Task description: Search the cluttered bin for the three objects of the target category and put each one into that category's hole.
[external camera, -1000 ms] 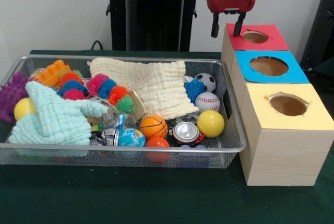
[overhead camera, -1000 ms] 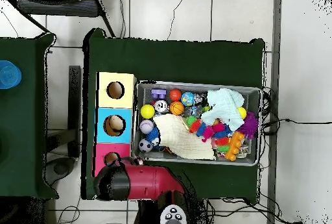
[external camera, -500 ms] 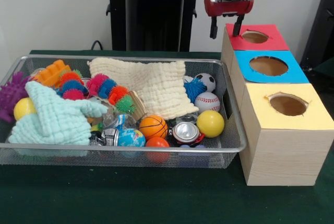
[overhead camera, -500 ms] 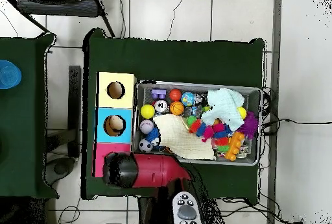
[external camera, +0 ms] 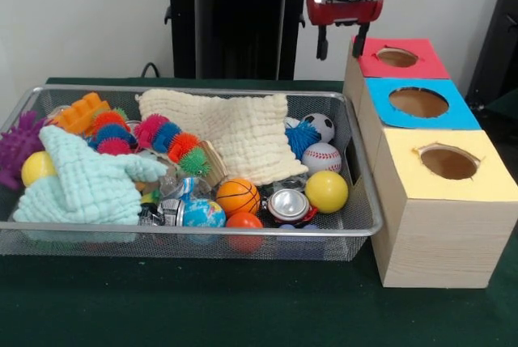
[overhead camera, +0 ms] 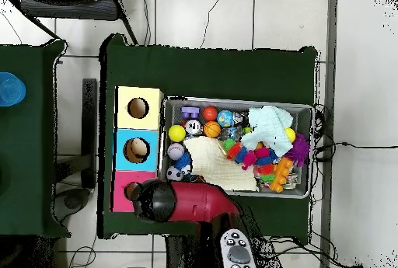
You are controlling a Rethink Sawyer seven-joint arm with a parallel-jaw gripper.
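Above the bin's (external camera: 194, 230) far corner — claw (external camera: 337, 42) parted, empty; no legible writing.

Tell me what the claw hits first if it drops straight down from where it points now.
Probably the bin's far corner beside the red box. The open, empty claw hangs about over that spot; depth is unclear, so it could meet the box's edge or the green table instead.

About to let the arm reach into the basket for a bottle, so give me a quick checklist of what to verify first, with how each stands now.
1. Gripper empty, jaws apart: ok.
2. Gripper above the bin: not ok; it hangs beside the red-topped box, near the bin's far corner.
3. Clear bottle located: cannot tell; only crinkly clear plastic shows beside the basketball.
4. Cream cloth and mint cloth may hide things: not ok.
5. Holes unblocked: ok.
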